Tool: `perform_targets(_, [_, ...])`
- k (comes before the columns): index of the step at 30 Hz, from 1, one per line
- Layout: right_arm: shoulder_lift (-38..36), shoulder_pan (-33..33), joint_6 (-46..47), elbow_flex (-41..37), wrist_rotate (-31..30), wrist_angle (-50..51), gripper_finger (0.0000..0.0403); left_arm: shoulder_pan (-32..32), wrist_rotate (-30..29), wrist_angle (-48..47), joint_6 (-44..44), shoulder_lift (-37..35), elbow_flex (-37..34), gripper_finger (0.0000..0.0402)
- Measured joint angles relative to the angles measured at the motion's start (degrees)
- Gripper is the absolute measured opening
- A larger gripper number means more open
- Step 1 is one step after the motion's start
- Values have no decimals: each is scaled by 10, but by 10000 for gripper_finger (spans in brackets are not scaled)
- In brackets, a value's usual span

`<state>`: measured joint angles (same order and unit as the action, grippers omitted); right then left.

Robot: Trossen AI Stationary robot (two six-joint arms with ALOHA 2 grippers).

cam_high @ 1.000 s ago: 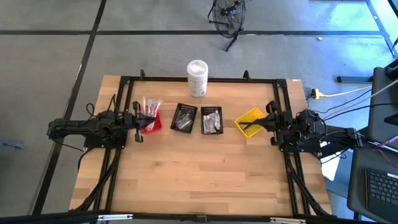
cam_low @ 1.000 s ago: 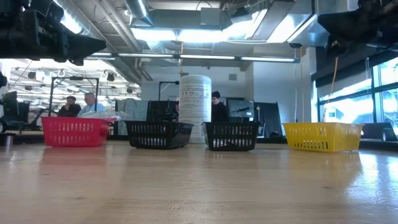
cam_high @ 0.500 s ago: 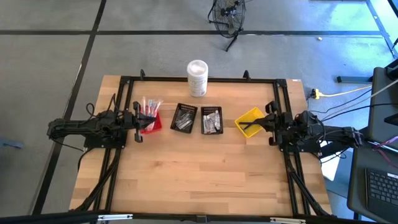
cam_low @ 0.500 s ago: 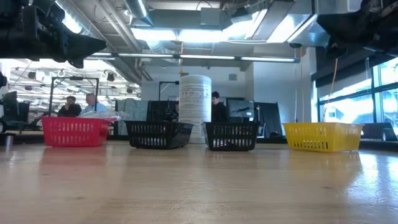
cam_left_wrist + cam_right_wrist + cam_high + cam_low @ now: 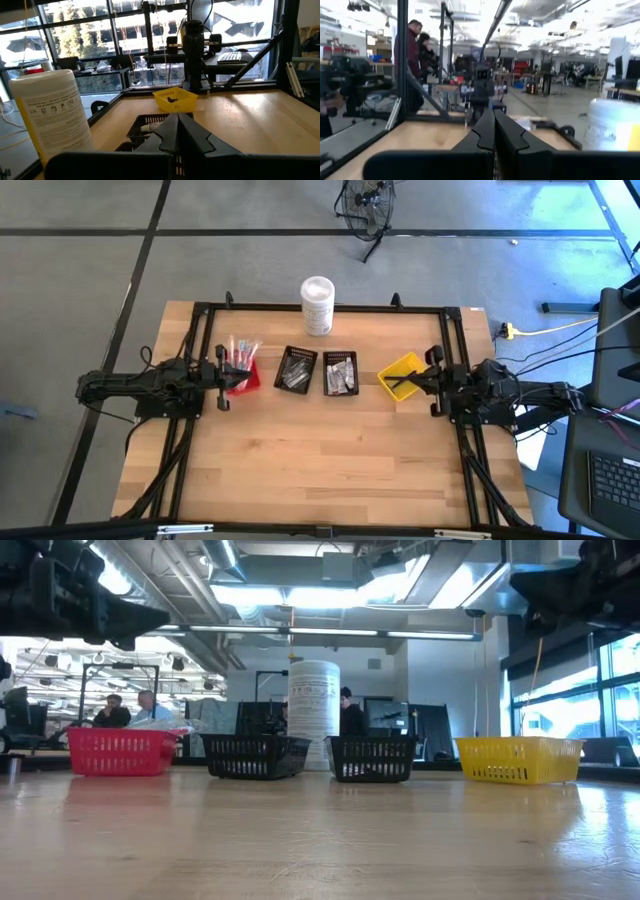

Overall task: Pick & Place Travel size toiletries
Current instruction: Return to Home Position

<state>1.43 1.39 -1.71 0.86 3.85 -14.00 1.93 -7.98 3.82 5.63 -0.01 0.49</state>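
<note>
The travel size toiletries lie sorted in four bins in a row across the table's middle. Pale toothbrushes [image 5: 240, 350] stick up out of the red bin [image 5: 243, 377]. Small white and grey items fill two black bins [image 5: 296, 370] [image 5: 340, 373]. A dark razor [image 5: 401, 384] lies in the yellow bin [image 5: 402, 374]. My left gripper [image 5: 222, 376] hovers shut and level beside the red bin, at the table's left edge. My right gripper [image 5: 432, 380] hovers shut beside the yellow bin, at the right edge. Both wrist views show shut fingers with nothing between them [image 5: 176, 131] [image 5: 493, 125].
A tall white canister [image 5: 317, 304] stands behind the bins near the far edge. A black frame [image 5: 320, 308] runs round the table. The near half of the wooden table [image 5: 320, 460] is bare wood. People stand and sit in the room beyond the table [image 5: 130, 710].
</note>
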Motion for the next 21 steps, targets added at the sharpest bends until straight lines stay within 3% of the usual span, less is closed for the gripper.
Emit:
perform_targets(6, [0, 0, 7, 0, -58, 47, 8, 0, -5, -10, -15, 0, 0, 6])
perform_targets(12, [0, 0, 2, 0, 4, 51, 3, 0, -7, -18, -79, 2, 0, 6])
perform_targets(21, [0, 0, -6, 0, 0, 111, 3, 0, -7, -18, -79, 2, 0, 6])
